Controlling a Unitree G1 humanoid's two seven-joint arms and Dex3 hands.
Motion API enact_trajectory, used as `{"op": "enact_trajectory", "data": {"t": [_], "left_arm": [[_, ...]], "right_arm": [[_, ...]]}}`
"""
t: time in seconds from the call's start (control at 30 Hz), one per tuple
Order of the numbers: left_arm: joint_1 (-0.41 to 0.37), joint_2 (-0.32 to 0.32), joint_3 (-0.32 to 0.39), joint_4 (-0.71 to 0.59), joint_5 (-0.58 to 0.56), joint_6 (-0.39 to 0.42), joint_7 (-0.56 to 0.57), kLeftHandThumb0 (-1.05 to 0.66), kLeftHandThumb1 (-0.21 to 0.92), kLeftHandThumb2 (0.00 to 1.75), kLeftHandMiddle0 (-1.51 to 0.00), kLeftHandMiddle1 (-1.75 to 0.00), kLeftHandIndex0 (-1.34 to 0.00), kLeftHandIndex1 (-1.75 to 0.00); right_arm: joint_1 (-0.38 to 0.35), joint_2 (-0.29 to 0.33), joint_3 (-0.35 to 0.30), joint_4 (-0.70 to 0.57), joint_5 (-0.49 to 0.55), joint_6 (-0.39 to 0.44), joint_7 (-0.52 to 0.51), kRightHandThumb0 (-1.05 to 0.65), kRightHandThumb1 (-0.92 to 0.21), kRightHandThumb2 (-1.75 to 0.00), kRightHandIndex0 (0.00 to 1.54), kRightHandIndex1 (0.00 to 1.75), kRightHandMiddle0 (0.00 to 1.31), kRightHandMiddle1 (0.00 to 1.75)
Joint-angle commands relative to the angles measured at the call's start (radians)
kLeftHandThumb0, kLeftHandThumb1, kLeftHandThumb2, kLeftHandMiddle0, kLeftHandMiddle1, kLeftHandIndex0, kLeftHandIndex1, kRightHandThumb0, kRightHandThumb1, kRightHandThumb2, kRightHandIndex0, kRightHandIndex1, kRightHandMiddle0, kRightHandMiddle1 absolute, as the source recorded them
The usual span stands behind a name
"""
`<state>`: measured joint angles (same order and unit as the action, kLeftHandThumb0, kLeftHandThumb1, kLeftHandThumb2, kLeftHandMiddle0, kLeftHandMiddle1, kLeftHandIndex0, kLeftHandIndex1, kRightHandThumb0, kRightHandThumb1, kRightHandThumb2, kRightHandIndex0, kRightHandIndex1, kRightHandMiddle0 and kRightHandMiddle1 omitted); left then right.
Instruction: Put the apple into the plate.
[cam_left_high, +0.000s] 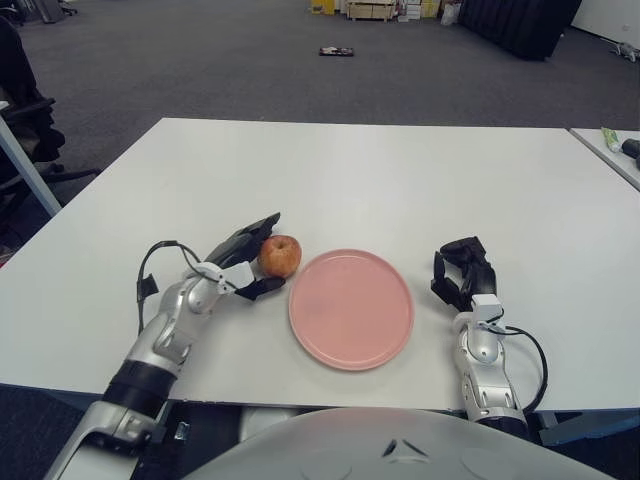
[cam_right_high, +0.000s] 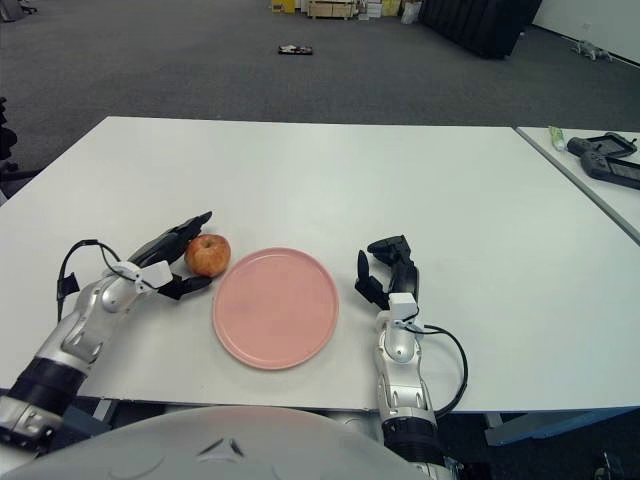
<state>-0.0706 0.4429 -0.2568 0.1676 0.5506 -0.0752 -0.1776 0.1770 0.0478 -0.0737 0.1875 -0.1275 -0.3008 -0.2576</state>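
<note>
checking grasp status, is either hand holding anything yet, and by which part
Nothing is held. The left hand has open fingers bracketing the apple's left side; the right hand is beside the plate.

We see a white table (cam_left_high: 350, 170) with a smooth, plain top. On it, near the front edge, lies a round pink plate (cam_left_high: 351, 308), flat on the surface. Just to the left of the plate sits a red apple (cam_left_high: 280, 255), close to the plate's rim but apart from it. To the right a second table (cam_right_high: 600, 175) stands separated from the first by a narrow gap, with dark handheld devices (cam_right_high: 606, 158) lying on it.
</note>
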Motion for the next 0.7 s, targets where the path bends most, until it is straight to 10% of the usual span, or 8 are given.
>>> {"op": "enact_trajectory", "data": {"t": [0.0,0.67], "left_arm": [[-0.046,0.014,-0.034,0.058,0.054,-0.037,0.045,-0.93,0.58,0.70,0.00,-0.32,0.00,-0.35],[-0.138,0.026,-0.145,0.207,0.210,-0.098,0.187,-1.05,0.86,0.40,0.00,-0.29,0.00,-0.34]], "right_arm": [[0.019,0.004,-0.009,0.008,0.014,0.034,0.001,-0.38,-0.69,-0.85,0.55,1.28,0.33,1.75],[0.020,0.010,-0.013,0.004,0.024,0.030,0.006,-0.38,-0.70,-0.84,0.57,1.26,0.32,1.75]]}}
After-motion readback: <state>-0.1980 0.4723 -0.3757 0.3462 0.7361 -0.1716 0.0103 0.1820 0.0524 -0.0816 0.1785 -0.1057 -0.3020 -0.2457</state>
